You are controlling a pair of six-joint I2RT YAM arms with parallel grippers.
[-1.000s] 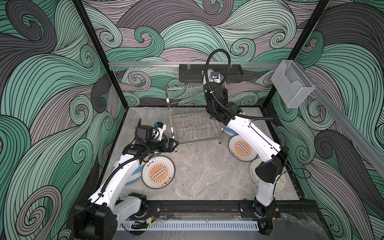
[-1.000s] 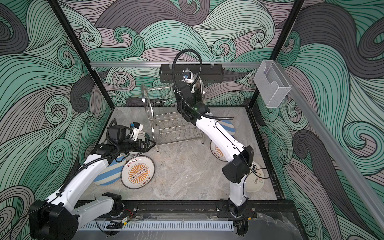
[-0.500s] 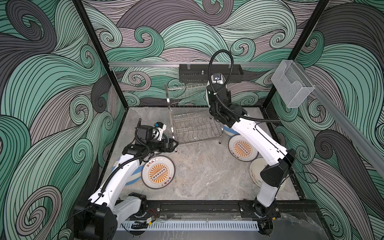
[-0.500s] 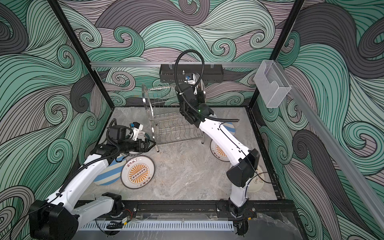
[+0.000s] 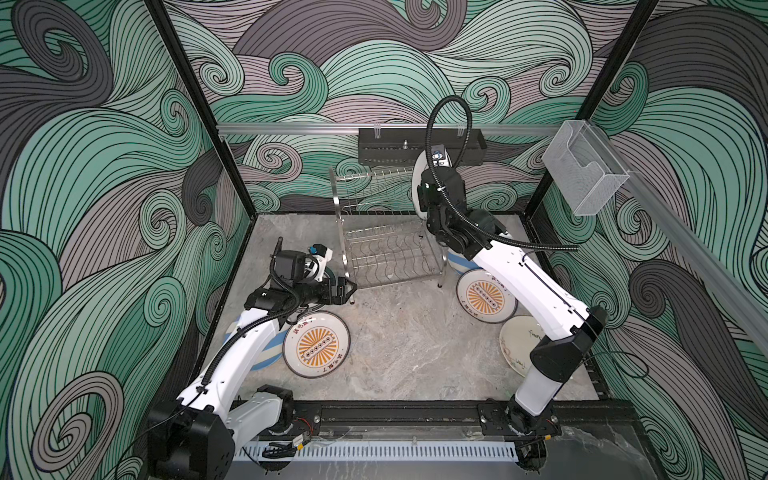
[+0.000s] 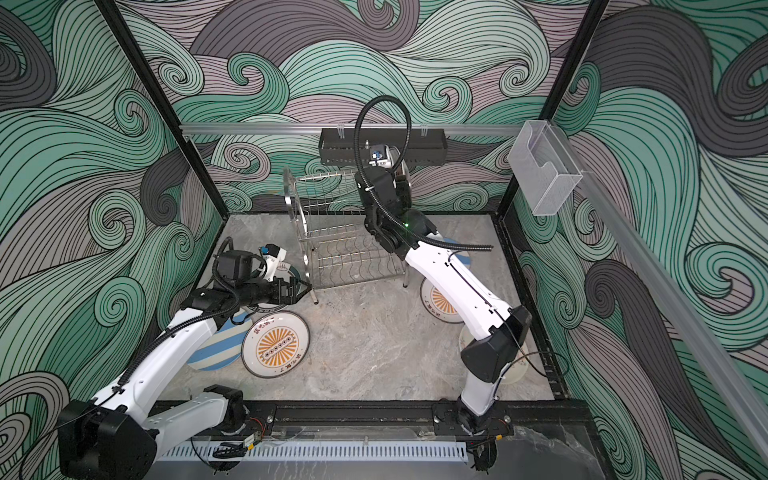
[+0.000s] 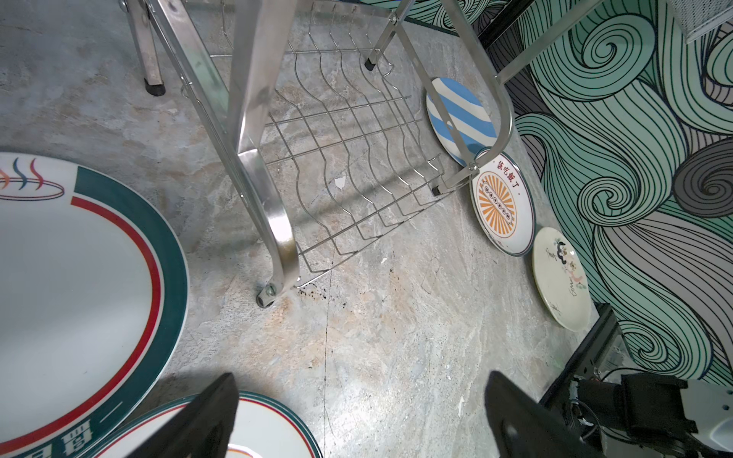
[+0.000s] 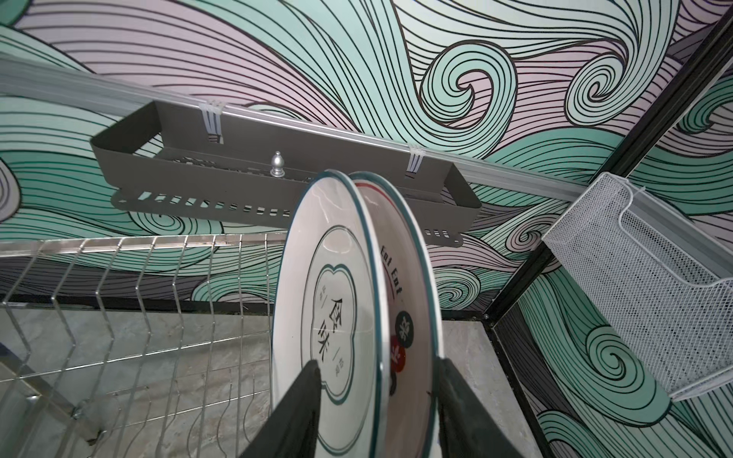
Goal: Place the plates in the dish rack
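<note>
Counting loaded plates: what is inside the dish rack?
Two plates stand on edge in the upper tier of the dish rack; the lower tier is bare. The right gripper hides their lower edges.

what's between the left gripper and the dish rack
Just bare marbled tabletop, in the left wrist view, from the left gripper to the dish rack.
</note>
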